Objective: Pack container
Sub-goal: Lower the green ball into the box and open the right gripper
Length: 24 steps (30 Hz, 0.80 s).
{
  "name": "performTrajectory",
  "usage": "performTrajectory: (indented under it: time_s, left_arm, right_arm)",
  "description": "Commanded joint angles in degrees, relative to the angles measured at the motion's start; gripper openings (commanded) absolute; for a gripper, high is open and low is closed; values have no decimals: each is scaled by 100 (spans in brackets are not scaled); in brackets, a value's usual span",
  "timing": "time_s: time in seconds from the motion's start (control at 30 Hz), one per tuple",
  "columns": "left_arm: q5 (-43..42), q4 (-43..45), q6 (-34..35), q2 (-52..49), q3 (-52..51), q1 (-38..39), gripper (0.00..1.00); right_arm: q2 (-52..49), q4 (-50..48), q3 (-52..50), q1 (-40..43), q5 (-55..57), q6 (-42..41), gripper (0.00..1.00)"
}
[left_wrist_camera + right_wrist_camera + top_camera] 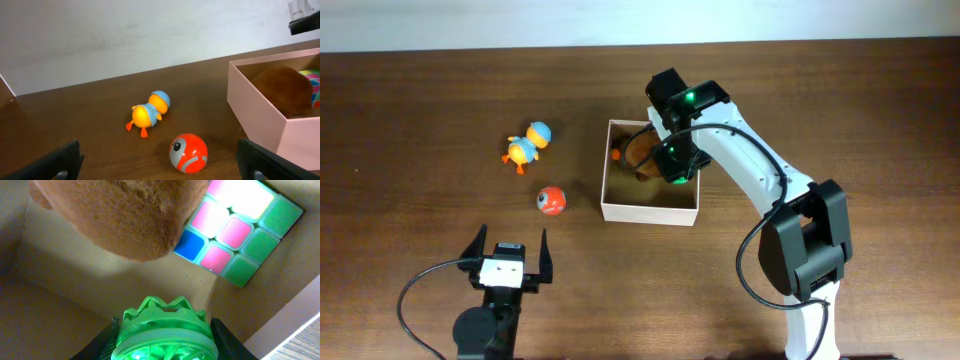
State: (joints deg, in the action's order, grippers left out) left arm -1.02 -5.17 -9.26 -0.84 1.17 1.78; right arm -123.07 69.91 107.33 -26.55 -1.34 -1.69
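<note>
The container [650, 213] sits mid-table, directly under the right gripper [674, 166], which reaches down inside it with its fingers closed against a glowing green toy [162, 330]. A brown plush [120, 215] and a puzzle cube [240, 230] lie on the container's floor. The left gripper [512, 241] rests near the table's front edge, well apart from the container, spread wide and empty.

We see a dark brown wooden table [420, 110] with three things lying directly on it. The container [650, 213] sits near the middle, and an orange-and-blue duck toy [527, 146] lies well to its left. A red-orange ball with a grey face [551, 200] rests nearer us, just off the container's left wall. None of them touches another.
</note>
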Motion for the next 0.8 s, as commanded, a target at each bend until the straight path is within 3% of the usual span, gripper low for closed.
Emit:
performTrajectory:
  time_s: [0.0, 0.4, 0.77]
  left_arm:
    - [63, -7, -70, 50, -35, 20, 99]
    - [63, -7, -70, 50, -35, 20, 99]
    - [63, -7, -70, 50, -33, 20, 99]
  right_arm:
    - [76, -44, -136, 37, 57, 0, 40]
    - [74, -76, -179, 35, 55, 0, 40]
    - [74, -81, -179, 35, 55, 0, 47]
